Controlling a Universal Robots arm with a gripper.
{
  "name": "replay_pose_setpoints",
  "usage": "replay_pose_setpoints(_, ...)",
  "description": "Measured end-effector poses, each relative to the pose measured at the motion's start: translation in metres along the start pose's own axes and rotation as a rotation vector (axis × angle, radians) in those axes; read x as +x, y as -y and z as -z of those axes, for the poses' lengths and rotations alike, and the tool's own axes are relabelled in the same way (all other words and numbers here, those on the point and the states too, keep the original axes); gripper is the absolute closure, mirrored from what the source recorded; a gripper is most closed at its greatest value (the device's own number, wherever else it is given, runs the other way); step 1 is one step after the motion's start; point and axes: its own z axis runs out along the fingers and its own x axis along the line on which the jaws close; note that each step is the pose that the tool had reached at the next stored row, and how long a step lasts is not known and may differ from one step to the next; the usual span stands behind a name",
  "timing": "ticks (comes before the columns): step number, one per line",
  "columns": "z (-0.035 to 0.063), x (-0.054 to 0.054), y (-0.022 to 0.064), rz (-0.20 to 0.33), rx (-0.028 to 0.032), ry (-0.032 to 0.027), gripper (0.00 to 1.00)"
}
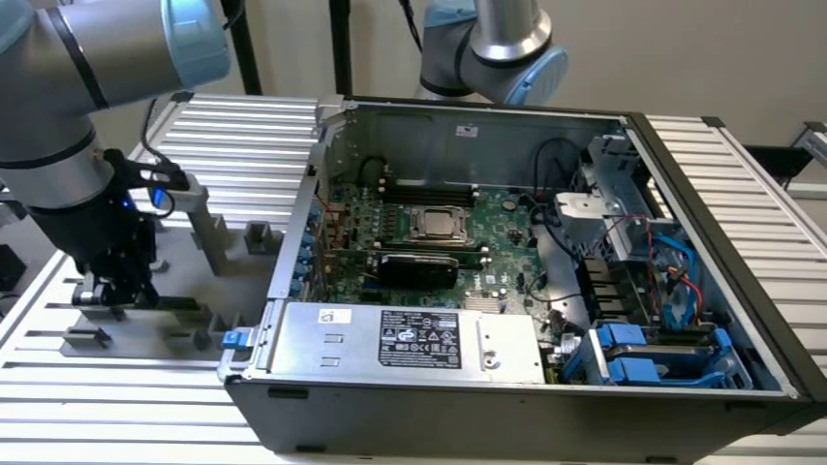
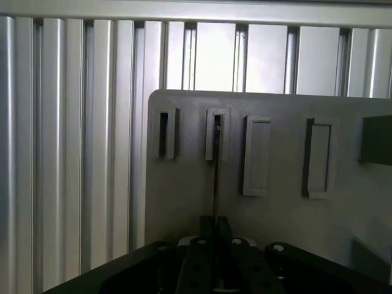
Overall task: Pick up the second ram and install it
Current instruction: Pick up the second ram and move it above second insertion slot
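Note:
My gripper (image 1: 110, 291) is down low over the grey fixture plate (image 1: 181, 276), at the exterior view's left, outside the computer case. In the wrist view its two black fingers (image 2: 205, 245) are shut on the second ram (image 2: 215, 184). The ram is seen edge-on as a thin dark strip. It runs from between the fingers to a narrow slotted block (image 2: 217, 135) on the plate, and its far end sits in that slot. The motherboard (image 1: 427, 237) lies inside the open case, with long black slots (image 1: 427, 190) just behind the CPU socket (image 1: 437, 223).
More grey fixture blocks (image 2: 256, 156) stand in a row on the plate, and taller ones (image 1: 207, 228) rise beside the gripper. The open case (image 1: 517, 387) has a power supply (image 1: 407, 339) at its front, and blue cables and drive bays (image 1: 653, 354) at the exterior view's right. A ribbed aluminium table (image 1: 77, 387) lies underneath.

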Motion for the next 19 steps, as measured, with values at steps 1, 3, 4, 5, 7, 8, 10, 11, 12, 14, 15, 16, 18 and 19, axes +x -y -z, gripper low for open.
replay_pose_setpoints(1, 0.0036, 0.000, 0.0000, 0.000, 0.0000, 0.0000, 0.86)
replay_pose_setpoints(3, 0.0123, 0.000, -0.0001, 0.000, -0.0003, 0.0000, 0.86)
replay_pose_setpoints(4, 0.0167, 0.000, -0.0001, 0.000, -0.0003, 0.0001, 0.86)
replay_pose_setpoints(5, 0.0216, 0.001, -0.0001, 0.000, -0.0006, 0.0000, 0.86)
replay_pose_setpoints(7, 0.0305, 0.001, -0.0002, 0.000, -0.0008, 0.0001, 0.86)
replay_pose_setpoints(8, 0.0350, 0.001, -0.0002, 0.000, -0.0009, 0.0001, 0.86)
replay_pose_setpoints(10, 0.0440, 0.001, -0.0001, 0.000, -0.0009, 0.0001, 0.86)
replay_pose_setpoints(11, 0.0489, 0.001, 0.0000, 0.001, -0.0011, 0.0001, 0.86)
replay_pose_setpoints(12, 0.0534, 0.001, 0.0002, 0.001, -0.0011, 0.0000, 0.86)
replay_pose_setpoints(14, 0.0624, 0.002, 0.0008, 0.001, -0.0009, 0.0001, 0.86)
replay_pose_setpoints(15, 0.0670, 0.002, 0.0015, 0.002, -0.0010, 0.0000, 0.86)
replay_pose_setpoints(16, 0.0716, 0.002, 0.0024, 0.003, -0.0010, 0.0000, 0.86)
replay_pose_setpoints(18, 0.0807, 0.002, 0.0049, 0.005, -0.0010, 0.0000, 0.86)
replay_pose_setpoints(19, 0.0852, 0.002, 0.0064, 0.005, -0.0010, 0.0001, 0.86)
